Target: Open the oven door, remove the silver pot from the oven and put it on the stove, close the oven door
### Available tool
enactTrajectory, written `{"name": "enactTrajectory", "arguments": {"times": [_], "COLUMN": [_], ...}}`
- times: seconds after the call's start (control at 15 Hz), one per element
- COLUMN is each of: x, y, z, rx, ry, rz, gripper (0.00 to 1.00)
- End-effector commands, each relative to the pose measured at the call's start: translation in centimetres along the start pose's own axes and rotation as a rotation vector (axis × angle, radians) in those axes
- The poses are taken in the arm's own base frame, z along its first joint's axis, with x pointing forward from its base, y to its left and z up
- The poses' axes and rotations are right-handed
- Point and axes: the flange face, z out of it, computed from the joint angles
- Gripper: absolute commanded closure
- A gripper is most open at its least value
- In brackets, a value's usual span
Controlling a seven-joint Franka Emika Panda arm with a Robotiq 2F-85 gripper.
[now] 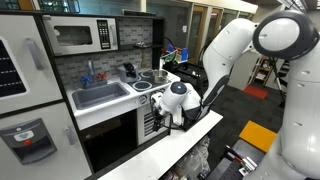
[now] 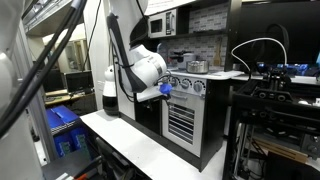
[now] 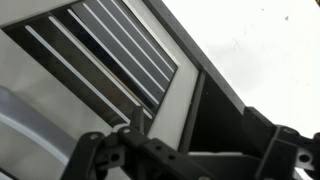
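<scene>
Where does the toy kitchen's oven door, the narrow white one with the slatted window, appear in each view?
Exterior view: oven door just below centre, under the stove, partly behind the gripper.
Exterior view: right of centre, slats facing the camera, below the knobs.
Wrist view: fills the upper left, slats running diagonally.
Shared landmark: the open gripper, close in front of the door in every view.

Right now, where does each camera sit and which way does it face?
Exterior view: high, before the toy kitchen, looking down at sink and stove; arm and hand show.
Exterior view: lower, off to the side, looking along the kitchen front at the oven door; arm and hand show.
Wrist view: close against the oven door's slats; only the open hand shows.
Shared: both exterior views show the microwave and the hand.
</scene>
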Motion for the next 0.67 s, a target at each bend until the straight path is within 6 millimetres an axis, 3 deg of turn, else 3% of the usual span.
{"name": "enactTrajectory", "arguments": {"times": [0.0, 0.13, 0.33, 0.6], "x": [-0.9, -0.4, 1.4, 4.9], "y": [-2.4, -3.4, -3.2, 0.2], "z": [-4.2, -5.6, -7.7, -12.1], "rx": [0.016, 0.033, 0.042, 0.079], "ry": [-0.050, -0.071, -0.093, -0.136], "rz": [-0.043, -0.053, -0.038, -0.007], "gripper": [0.00, 0.00, 0.00, 0.00]}}
